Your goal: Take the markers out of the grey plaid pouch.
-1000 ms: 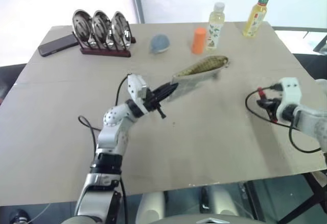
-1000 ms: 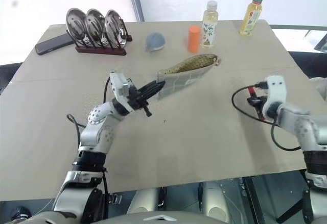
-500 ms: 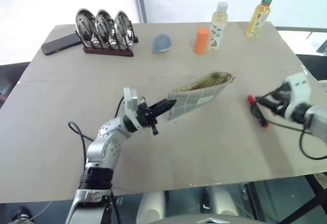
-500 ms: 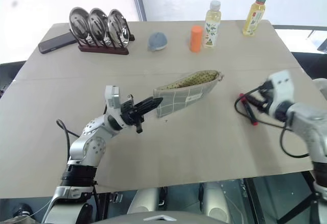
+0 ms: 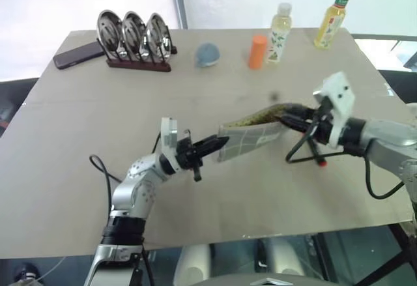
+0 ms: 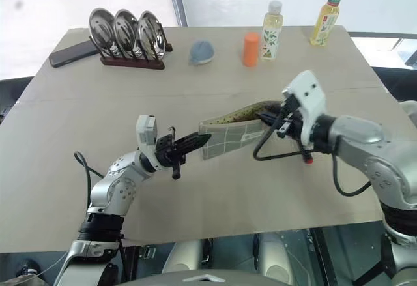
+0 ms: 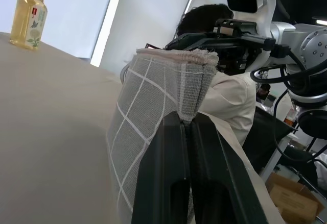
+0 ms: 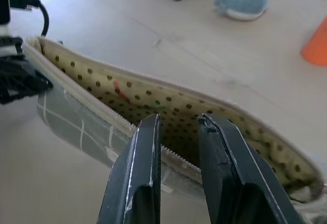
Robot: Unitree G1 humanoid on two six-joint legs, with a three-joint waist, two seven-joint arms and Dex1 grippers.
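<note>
Centre of the head views, the grey plaid pouch (image 6: pixel 231 129) hangs above the desk (image 6: pixel 215 188) with its mouth open along the top edge, showing a tan dotted lining; deep inside that lining the right wrist view catches a red streak and a green one, which may be markers (image 8: pixel 121 93), though they are too faint to be sure; one red marker (image 5: pixel 319 163) lies on the desk at the right of the frame, just below the right forearm and apart from the pouch. At the pouch's left end, the left gripper (image 6: pixel 192 143) has its black fingers (image 7: pixel 173 183) pressed together on the fabric corner, holding it up; at the pouch's right end, the right gripper (image 6: pixel 272 119) is at the opening, its fingers (image 8: pixel 144 173) a little apart over the dotted lining, gripping nothing that I can make out. Toward the top of the frame stand an orange cylinder (image 6: pixel 249 49) and two bottles (image 6: pixel 270 21); a blue-grey ball (image 6: pixel 201 52) sits left of the cylinder; further left, upper left of the frame, a rack of metal lids (image 6: pixel 127 35) with a dark phone (image 6: pixel 71 52) beside it.
</note>
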